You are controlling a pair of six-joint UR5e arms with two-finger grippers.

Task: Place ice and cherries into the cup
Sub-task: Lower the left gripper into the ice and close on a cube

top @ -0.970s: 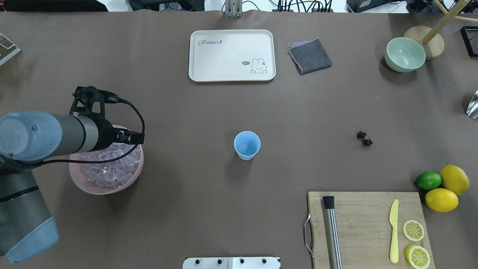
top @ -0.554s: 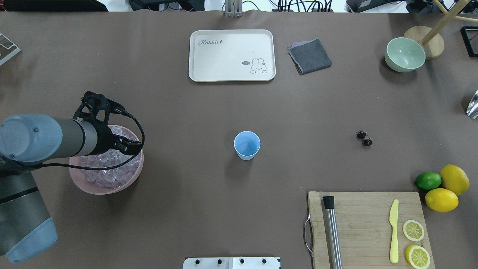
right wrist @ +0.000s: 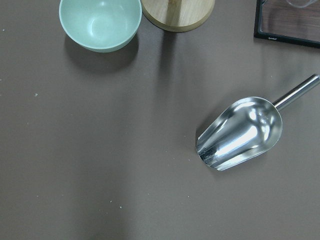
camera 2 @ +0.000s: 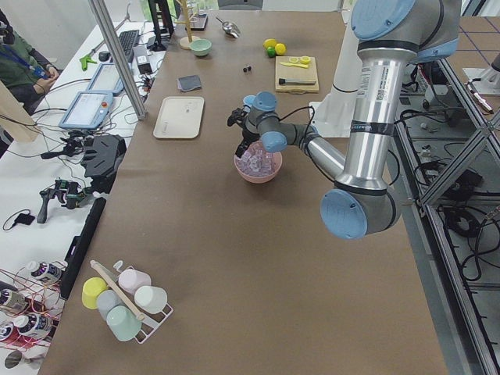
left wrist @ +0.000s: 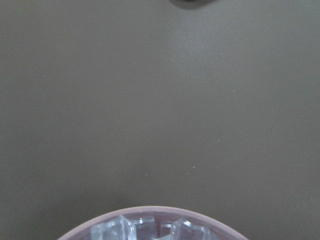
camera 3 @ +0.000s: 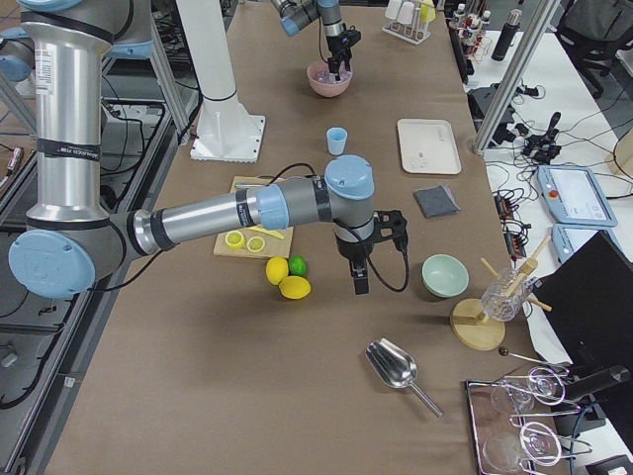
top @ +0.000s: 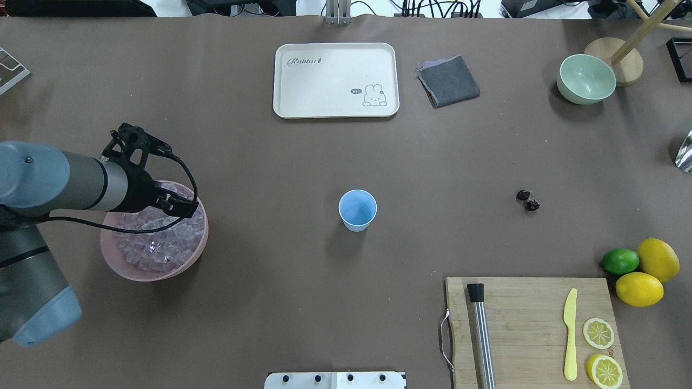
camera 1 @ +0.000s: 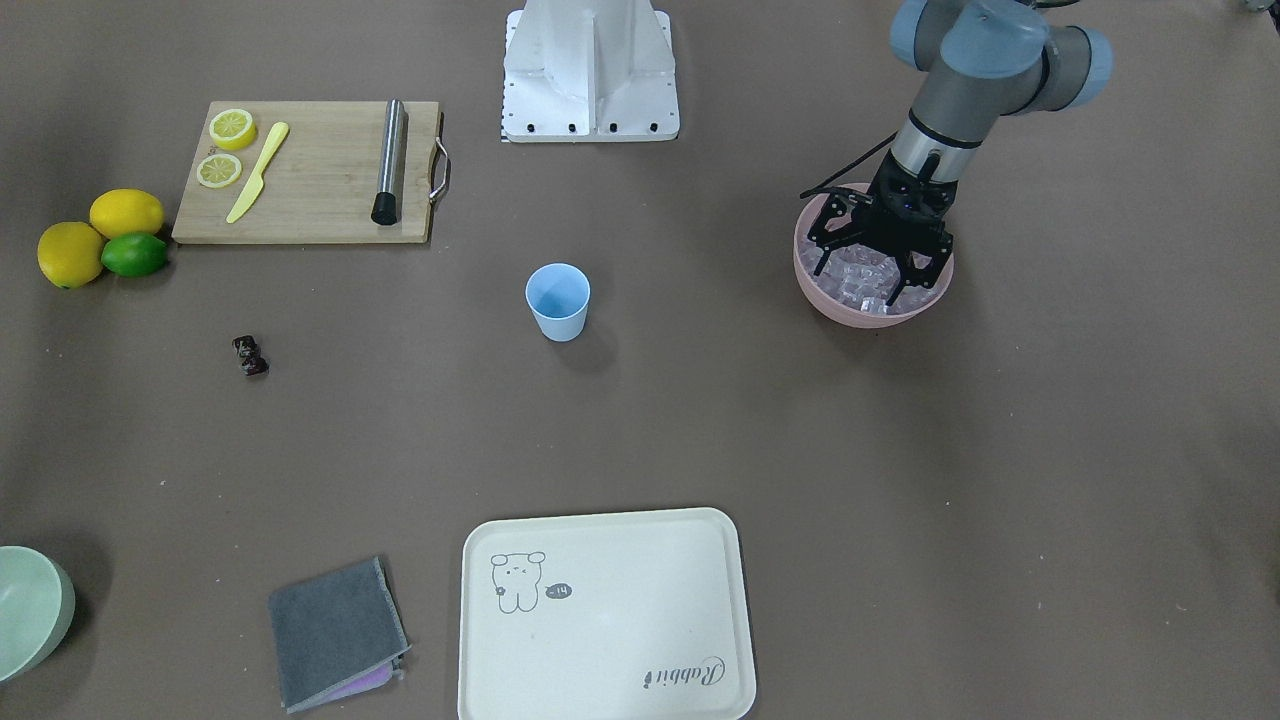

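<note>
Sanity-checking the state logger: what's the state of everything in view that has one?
cup: upright, empty.
ice: in the pink bowl, none in the cup.
cherries: on the table, outside the cup.
left gripper: open, low over the ice.
right gripper: open.
green bowl: upright, empty.

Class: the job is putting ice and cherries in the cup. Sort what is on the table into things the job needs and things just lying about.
Needed: small clear ice cubes in the wide pink bowl; two dark maroon cherries; light blue plastic cup; left gripper.

Lying about: cream rabbit tray; grey folded cloth; pale green bowl; wooden cutting board; yellow lemons; green lime; steel scoop.
</note>
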